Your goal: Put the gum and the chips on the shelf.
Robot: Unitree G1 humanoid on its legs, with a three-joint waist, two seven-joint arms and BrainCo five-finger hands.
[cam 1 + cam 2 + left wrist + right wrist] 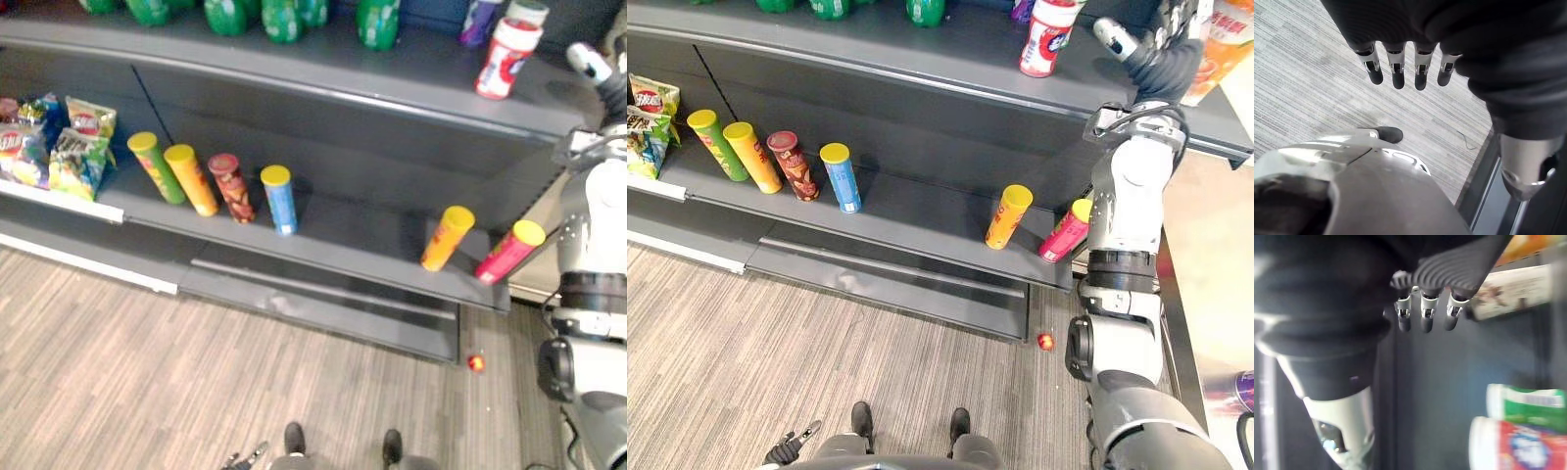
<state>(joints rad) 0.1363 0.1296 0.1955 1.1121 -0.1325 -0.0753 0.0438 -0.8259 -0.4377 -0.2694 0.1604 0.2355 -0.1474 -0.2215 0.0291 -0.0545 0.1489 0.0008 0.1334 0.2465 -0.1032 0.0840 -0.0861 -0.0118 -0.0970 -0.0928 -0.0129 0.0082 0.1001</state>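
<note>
A white and red gum tub (506, 54) stands on the upper shelf (323, 69), seen close in the right wrist view (1518, 445). Several chip cans stand tilted on the middle shelf (362, 245); the pink one (509, 252) is at the far right end beside a yellow-orange one (446, 238). My right hand (1164, 61) is raised at the upper shelf's right end, just right of the gum tub, with its fingers (1422, 313) straight and holding nothing. Low by the floor hangs my left hand (1400, 63), fingers relaxed and empty.
Green bottles (279, 18) and a purple tub (480, 20) line the back of the upper shelf. Chip bags (59, 142) fill the middle shelf's left end. A small red ball (476, 363) lies on the floor below the shelf's right end.
</note>
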